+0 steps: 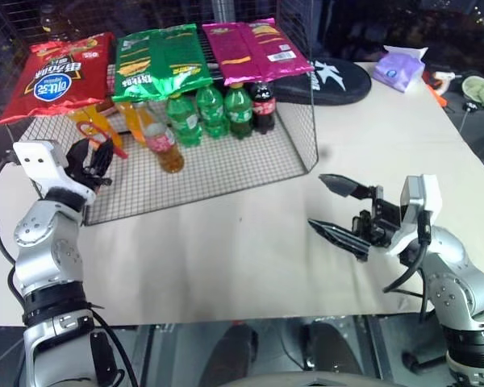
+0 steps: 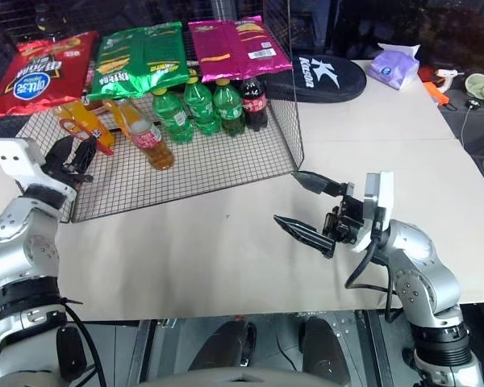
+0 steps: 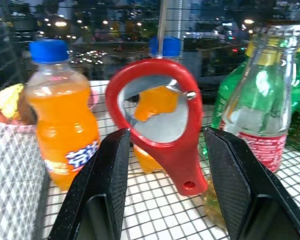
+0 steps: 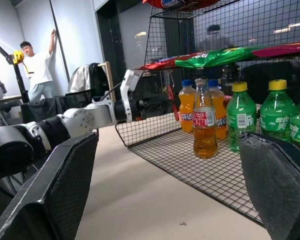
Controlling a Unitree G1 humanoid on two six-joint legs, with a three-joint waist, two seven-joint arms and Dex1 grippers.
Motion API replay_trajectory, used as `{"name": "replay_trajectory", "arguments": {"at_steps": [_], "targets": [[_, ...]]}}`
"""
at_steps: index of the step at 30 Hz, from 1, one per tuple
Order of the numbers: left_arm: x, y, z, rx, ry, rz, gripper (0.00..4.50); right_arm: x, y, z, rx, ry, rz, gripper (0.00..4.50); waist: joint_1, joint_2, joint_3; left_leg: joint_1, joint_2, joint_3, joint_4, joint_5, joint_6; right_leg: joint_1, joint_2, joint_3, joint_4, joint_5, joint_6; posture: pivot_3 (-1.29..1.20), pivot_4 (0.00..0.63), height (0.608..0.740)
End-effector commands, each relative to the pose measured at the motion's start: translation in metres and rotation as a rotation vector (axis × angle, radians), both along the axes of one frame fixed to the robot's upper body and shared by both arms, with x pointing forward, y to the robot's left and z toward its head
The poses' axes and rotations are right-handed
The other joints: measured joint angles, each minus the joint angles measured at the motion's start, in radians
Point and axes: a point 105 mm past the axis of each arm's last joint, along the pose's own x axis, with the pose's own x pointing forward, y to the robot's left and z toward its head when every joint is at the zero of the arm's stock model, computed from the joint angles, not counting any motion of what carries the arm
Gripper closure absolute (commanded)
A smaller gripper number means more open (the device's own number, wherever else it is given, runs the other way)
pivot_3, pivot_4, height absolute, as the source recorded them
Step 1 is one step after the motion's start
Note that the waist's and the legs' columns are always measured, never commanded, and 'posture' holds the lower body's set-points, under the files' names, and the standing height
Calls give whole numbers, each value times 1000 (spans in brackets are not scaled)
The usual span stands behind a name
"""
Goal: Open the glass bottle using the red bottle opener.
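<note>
— Nearest the head camera: right gripper (image 1: 332, 208), two black tapered fingers spread wide, nothing between them, hovering over the bare tan table (image 1: 250, 258).

— And the task's things?

— Red bottle opener (image 3: 162, 117) first: thin, flat, glossy red, oval ring head with a large hole and a short handle with a small hole in its end. Hangs just beyond the ribbed black fingers (image 3: 107, 170) of the left gripper (image 1: 94, 161), not yet between them, jaws partly apart. Raised at the left edge of the wire rack (image 1: 226, 173).

— Glass bottle?

— Glass bottle (image 1: 163, 139): clear glass, narrow neck, amber drink in the lower part, pinkish-red label round the middle. Standing on the rack's grid floor, just beside the opener, apart from it.

— Around it?

— Behind and to the left, orange plastic soda bottles (image 3: 60, 120) with blue caps. To the right, green plastic soda bottles (image 1: 214, 111) with yellow caps in a row, then a dark cola bottle (image 1: 264, 106) with a red cap. Crinkled foil snack bags laid on the rack's top: red bag (image 1: 58, 74), green bag (image 1: 161, 58), magenta bag (image 1: 254, 47). Rack itself thin dark wire in square mesh.

— Farther out?

— Black oval racket case (image 1: 331, 81) at the table's far edge, purple tissue pack (image 1: 399, 68) beyond it. Person (image 4: 35, 67) in a white shirt standing in the background of the right wrist view.
</note>
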Motion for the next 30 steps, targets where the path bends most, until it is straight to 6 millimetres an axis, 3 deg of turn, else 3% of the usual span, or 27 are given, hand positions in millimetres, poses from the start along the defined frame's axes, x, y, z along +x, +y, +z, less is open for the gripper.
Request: {"name": "replay_trajectory", "arguments": {"at_steps": [1,14,30], "targets": [[-8,7,20,18,-89,54,2087,-4,-2,4,5,-35,7,0,1,0,0,0,0,0,0,0,0,0,0,0,0,0,0,0,150,740],[-5,17,16,-16,-91,88,2087,-5,-3,-1,-5,-32,-3,0,-1,0,0,0,0,0,0,0,0,0,0,0,0,0,0,0,150,740],[3,1,22,5,-106,23,2087,-7,-2,-10,-25,-31,-12,0,-1,-1,0,0,0,1,1,0,0,0,0,0,1,0,0,0,150,740]]}}
